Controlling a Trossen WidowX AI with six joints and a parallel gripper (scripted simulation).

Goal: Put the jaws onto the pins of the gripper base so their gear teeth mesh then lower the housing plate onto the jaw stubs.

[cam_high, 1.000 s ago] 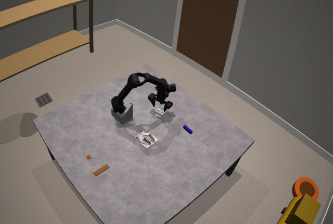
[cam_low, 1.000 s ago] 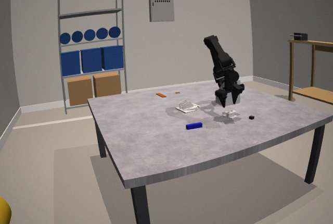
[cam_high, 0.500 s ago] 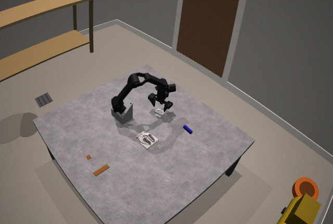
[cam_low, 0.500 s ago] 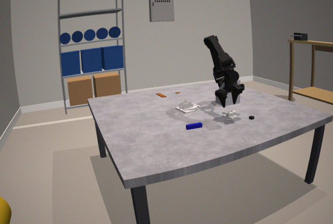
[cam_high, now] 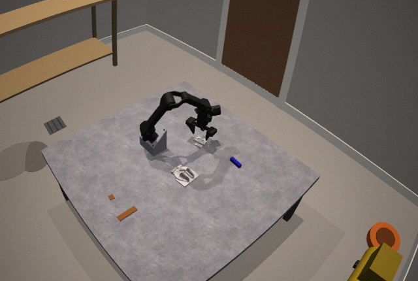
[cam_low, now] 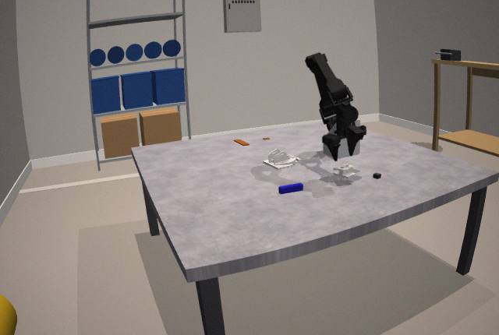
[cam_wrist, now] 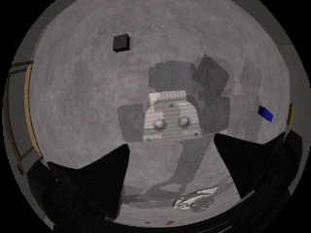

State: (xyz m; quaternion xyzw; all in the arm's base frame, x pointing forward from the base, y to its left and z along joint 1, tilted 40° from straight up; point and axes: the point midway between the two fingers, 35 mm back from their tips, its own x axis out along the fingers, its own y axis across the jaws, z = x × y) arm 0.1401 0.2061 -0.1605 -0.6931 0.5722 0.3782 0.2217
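Note:
My gripper [cam_high: 200, 135] [cam_low: 343, 157] [cam_wrist: 173, 144] is open and empty, pointing down above the small white housing plate [cam_high: 199, 141] [cam_low: 345, 170] [cam_wrist: 171, 132]. That plate lies on the table; the wrist view shows two round bosses on it and a ribbed strip at its far edge. The white gripper base [cam_high: 185, 183] [cam_low: 281, 165] lies apart, nearer the middle of the table. Two long jaws [cam_high: 190, 172] [cam_low: 277, 156] lie side by side on it. Whether their teeth mesh is too small to tell. The wrist view shows this group only at its lower edge.
A blue bar [cam_high: 235, 162] [cam_low: 291, 188] [cam_wrist: 265, 114] and a black cube [cam_low: 376, 175] [cam_wrist: 120, 43] lie on either side of the housing plate. An orange strip [cam_high: 127, 213] [cam_low: 241, 142] and a small orange square [cam_high: 111, 197] [cam_low: 266, 138] lie farther off, beyond the base.

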